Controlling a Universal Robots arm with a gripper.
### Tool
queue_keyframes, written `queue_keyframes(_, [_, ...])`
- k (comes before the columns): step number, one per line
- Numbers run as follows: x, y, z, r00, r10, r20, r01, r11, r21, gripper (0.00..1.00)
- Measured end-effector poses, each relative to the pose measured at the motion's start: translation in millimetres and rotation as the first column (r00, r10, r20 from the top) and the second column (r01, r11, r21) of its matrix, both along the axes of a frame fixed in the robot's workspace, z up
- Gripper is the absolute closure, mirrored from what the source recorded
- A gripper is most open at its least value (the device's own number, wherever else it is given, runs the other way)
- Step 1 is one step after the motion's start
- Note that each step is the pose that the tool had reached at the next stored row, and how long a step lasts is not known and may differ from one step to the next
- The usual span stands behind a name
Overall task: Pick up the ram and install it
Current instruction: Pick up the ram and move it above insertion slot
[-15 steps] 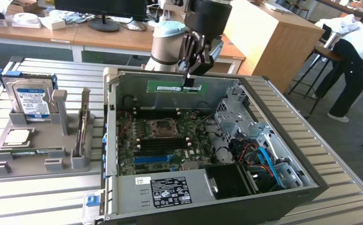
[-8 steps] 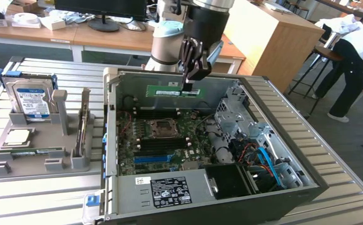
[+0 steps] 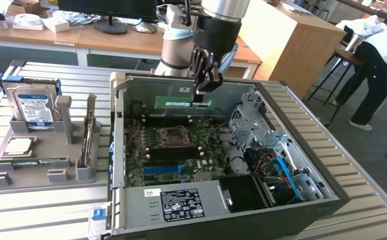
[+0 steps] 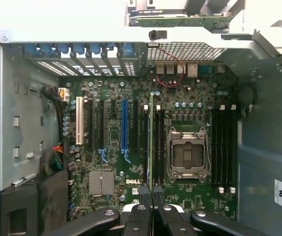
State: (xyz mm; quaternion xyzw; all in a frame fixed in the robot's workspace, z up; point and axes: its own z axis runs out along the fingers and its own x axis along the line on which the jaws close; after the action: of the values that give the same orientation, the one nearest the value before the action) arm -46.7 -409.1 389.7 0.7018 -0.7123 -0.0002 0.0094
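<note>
A: Where do we have the tool [image 3: 201, 94] right now?

B: We see it hanging over the open case [image 3: 260, 222], its fingers [image 4: 140, 216] pressed together on the ram [image 3: 183, 103]. It is clamped near the stick's end on the exterior view's right, and the rest of the green board juts out towards that view's left.

A: And how does the ram [image 4: 151, 137] lie against the tool [image 4: 152, 194] in the wrist view?

B: Edge-on. We see it as a thin green line running straight out from between the fingertips. It lies over the board [image 4: 116, 162], along the black memory slots [image 4: 158, 142] just beside the socket [image 4: 187, 155].

A: Is it seated?

B: In the exterior view we see it level and held clear above the board [image 3: 180, 150], over the slots [image 3: 170, 120] in front of the socket [image 3: 173, 133].

A: What lies farther out?

B: A blue slot [image 3: 163, 169] sits nearer the case front. Outside the case, on the table [image 3: 47, 215], we have a grey holder [image 3: 20, 172] with a drive [image 3: 35, 107] standing in it. A person [image 3: 380, 60] bends over at the exterior view's far right.
</note>
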Motion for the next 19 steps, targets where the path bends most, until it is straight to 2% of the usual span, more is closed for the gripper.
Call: queue_keyframes(19, [0.0,0.0,-31.1,1.0000,-0.001,0.0000,0.001,1.0000,0.0012,0.89])
